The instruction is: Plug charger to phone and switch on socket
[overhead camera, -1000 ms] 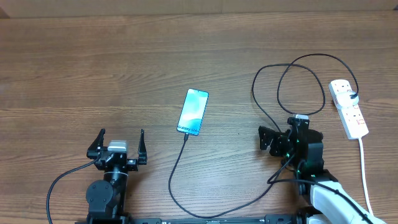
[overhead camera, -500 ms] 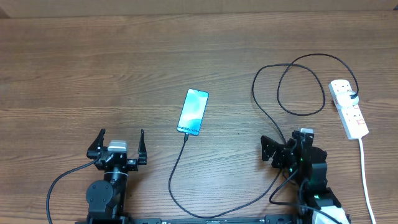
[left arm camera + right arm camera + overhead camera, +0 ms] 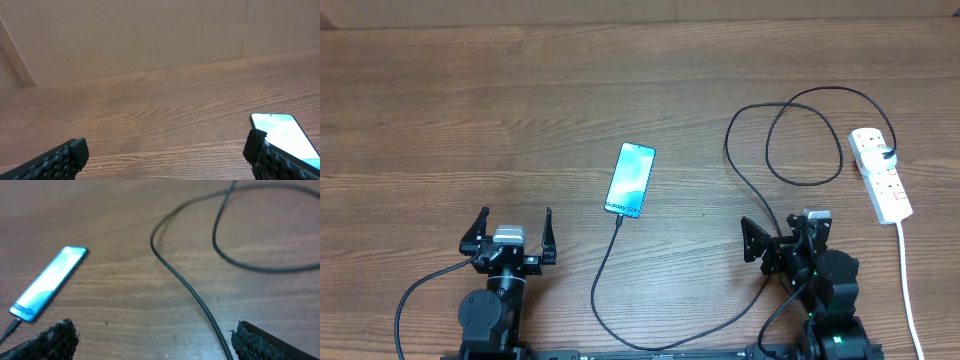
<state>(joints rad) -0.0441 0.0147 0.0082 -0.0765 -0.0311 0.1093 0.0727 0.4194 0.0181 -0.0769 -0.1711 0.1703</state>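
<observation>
The phone (image 3: 631,179) lies mid-table with its blue screen lit; it also shows in the left wrist view (image 3: 282,136) and the right wrist view (image 3: 49,282). The black charger cable (image 3: 665,343) runs from the phone's near end, curves along the front, loops at back right and ends in a black plug seated in the socket (image 3: 880,174). The cable crosses the right wrist view (image 3: 185,282). My left gripper (image 3: 514,232) is open and empty at front left. My right gripper (image 3: 782,237) is open and empty at front right, straddling the cable.
The socket's white cord (image 3: 907,290) runs down the right side to the table's front edge. A cardboard wall (image 3: 150,35) stands behind the table's far edge.
My right gripper has drawn back toward the front edge, away from the cable loop. The left arm, phone, cable and socket have not moved.
</observation>
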